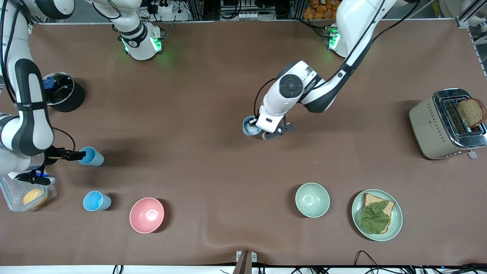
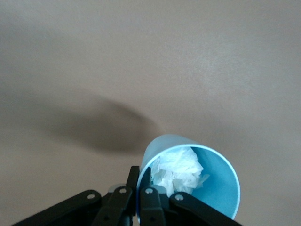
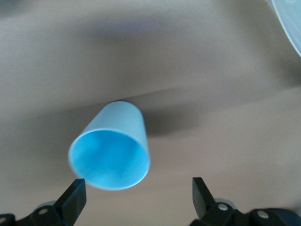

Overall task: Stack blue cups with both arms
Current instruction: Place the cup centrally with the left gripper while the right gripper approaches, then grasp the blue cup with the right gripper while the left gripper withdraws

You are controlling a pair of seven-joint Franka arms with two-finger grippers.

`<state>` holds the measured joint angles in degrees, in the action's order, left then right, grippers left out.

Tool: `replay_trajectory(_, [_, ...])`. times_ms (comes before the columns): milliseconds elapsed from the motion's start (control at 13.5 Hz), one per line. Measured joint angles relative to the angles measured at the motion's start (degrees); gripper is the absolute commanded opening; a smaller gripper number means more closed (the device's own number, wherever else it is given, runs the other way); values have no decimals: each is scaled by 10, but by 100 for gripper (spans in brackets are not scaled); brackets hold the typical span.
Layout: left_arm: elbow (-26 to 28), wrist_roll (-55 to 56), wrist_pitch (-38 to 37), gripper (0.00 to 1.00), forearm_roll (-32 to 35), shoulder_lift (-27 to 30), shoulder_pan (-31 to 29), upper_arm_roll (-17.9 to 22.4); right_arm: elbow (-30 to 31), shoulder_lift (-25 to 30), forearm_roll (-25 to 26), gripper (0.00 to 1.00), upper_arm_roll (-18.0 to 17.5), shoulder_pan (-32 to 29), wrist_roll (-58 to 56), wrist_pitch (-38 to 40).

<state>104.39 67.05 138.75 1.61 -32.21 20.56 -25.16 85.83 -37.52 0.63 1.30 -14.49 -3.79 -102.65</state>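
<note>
A grey-blue cup (image 1: 250,127) with crumpled white paper in it is held in the air near the table's middle. My left gripper (image 1: 259,122) is shut on its rim, one finger inside and one outside; the left wrist view shows the pinch (image 2: 142,178) on the cup (image 2: 214,183). Toward the right arm's end, a sky-blue cup (image 1: 92,156) stands beside my right gripper (image 1: 77,155). That gripper (image 3: 137,193) is open, with the cup (image 3: 113,146) just past its fingertips and nothing between them. A second sky-blue cup (image 1: 97,201) stands nearer the front camera.
A pink bowl (image 1: 147,215) sits beside the second sky-blue cup. A green bowl (image 1: 312,199) and a plate (image 1: 395,222) with bread and lettuce lie toward the left arm's end, with a toaster (image 1: 430,129). A black pot (image 1: 62,93) and a clear box (image 1: 15,198) flank the right arm.
</note>
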Motion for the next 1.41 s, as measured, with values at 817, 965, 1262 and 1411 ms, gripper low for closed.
replay_trajectory(817, [-72, 77, -43, 100, 0, -4, 144, 157, 73, -4, 0, 100, -2, -4, 0, -105])
replay_trajectory(965, [-81, 77, -107, 100, 0, 53, 131, 158, 84, -4, 0, 100, -2, -4, 0, -119])
replay_trajectory(1262, [-83, 55, -206, 100, 1, 168, 67, 161, 87, -4, 0, 20, -2, -4, 0, -127])
replay_trajectory(1411, [-92, -34, -258, 100, 2, 195, 16, 163, 92, -4, 0, 0, -1, -5, 0, -129])
